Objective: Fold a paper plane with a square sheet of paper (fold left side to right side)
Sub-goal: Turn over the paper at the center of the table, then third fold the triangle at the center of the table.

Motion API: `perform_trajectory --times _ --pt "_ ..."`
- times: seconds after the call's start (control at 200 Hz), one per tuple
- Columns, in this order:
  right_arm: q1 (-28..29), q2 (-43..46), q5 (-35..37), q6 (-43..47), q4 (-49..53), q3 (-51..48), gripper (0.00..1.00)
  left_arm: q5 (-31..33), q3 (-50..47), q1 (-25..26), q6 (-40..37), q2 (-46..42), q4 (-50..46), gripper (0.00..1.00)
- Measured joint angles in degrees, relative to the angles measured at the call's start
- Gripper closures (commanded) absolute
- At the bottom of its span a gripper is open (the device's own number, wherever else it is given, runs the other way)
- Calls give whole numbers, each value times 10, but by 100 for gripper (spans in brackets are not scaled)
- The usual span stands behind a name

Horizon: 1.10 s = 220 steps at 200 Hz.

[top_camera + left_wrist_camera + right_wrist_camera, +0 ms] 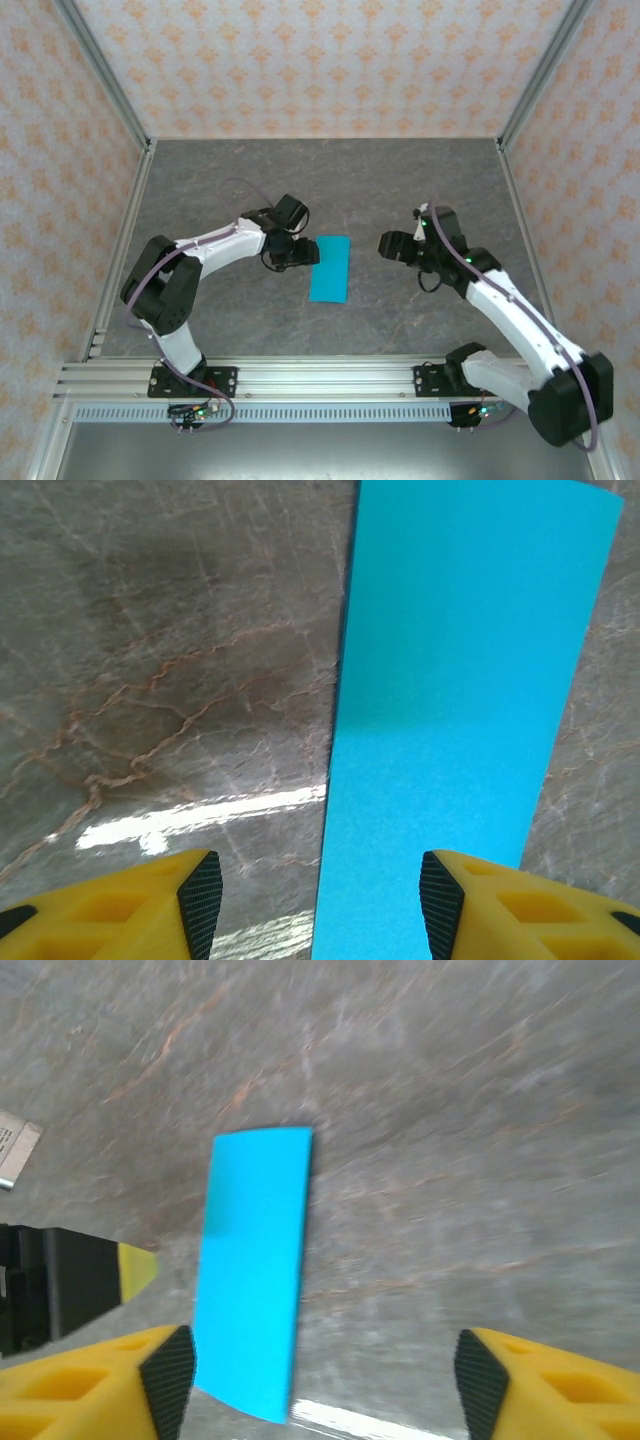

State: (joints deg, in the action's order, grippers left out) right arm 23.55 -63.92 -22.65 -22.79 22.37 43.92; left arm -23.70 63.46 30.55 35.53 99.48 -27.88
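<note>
One thin cyan-blue sheet of paper (330, 268) is seen just below the centre of the overhead frame. It's folded into a narrow upright rectangle and laid flat on the grey marble-look tabletop (400, 180). The edges look pretty straight and crisp. In the left wrist view, the long left edge is lined up top to bottom down the middle of the frame, with a thin dark shadow along it.

The left gripper (303, 252) is parked right at that left edge, jaws spread and nothing pinched. The edge falls between the two black pads (200, 900).

The right gripper (385, 245) is held to the right of the sheet, with a strip of bare table left between them. Its jaws are also apart and nothing is gripped.

Loads of free table is left across the upper half of the overhead frame and out to both sides. It's boxed in by patterned orange-and-white walls (320, 60) at left, top and right.

Counted: one sheet, two white arms, two grippers, and two yellow fingers on each.
</note>
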Motion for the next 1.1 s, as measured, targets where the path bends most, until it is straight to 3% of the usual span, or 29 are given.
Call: perform_trajectory --times 0.125,0.26,0.545,1.101 --pt "29 -130 -42 -42 -87 10 63 -30 -19 -7 7 0 44 43" --pt "42 -247 -63 -72 -147 53 73 -49 -35 -11 13 0 72 43" --pt "42 -390 -83 -92 -212 135 77 -64 -52 -11 22 0 100 41" --pt "42 -443 -58 -40 -158 172 82 -90 -59 -11 37 13 123 41"
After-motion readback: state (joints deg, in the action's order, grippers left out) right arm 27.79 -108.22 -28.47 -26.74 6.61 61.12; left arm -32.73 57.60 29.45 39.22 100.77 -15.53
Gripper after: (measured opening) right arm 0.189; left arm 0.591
